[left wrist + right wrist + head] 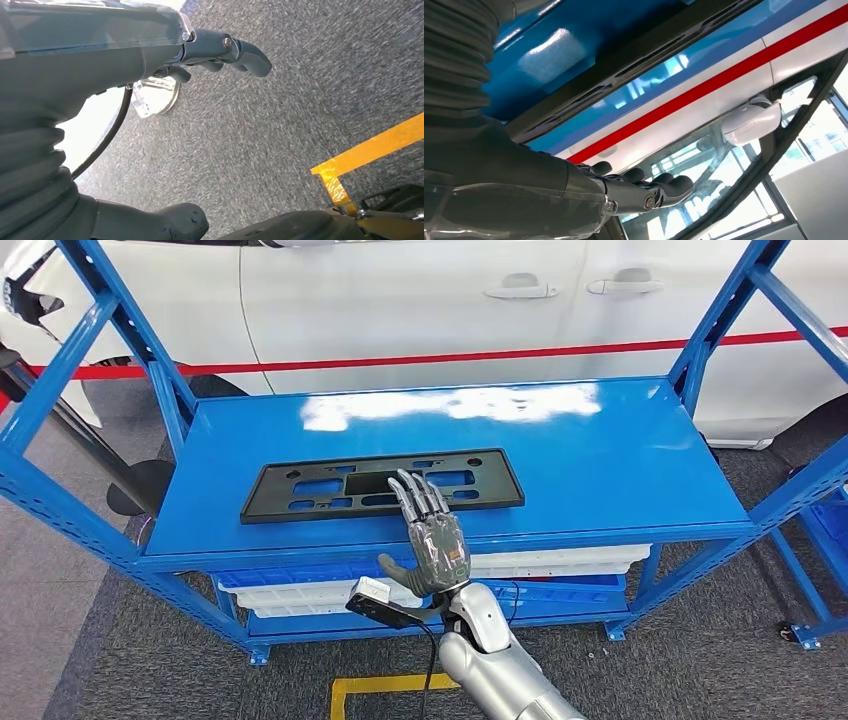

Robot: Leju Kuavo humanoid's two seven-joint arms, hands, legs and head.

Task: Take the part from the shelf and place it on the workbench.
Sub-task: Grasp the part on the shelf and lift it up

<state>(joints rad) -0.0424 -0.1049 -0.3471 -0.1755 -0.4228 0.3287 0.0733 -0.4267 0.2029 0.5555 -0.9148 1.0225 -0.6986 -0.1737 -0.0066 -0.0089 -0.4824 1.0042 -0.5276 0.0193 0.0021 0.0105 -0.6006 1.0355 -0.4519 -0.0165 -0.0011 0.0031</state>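
Blue metal shelf [620,455] in front of me, white car [400,300] behind, grey carpet floor [700,660] with yellow tape mark [385,685].

Black flat part [300,490], long plate with holes, lies on shelf top near front edge. Not picked up yet. Whole job left, I think: grab, lift, carry to workbench.

My right hand [432,532] reaches over front edge, fingers straight and apart, tips above part or just touching, can't tell. Holds nothing.

My left hand [220,50] hangs over carpet, fingers loose, holds nothing.
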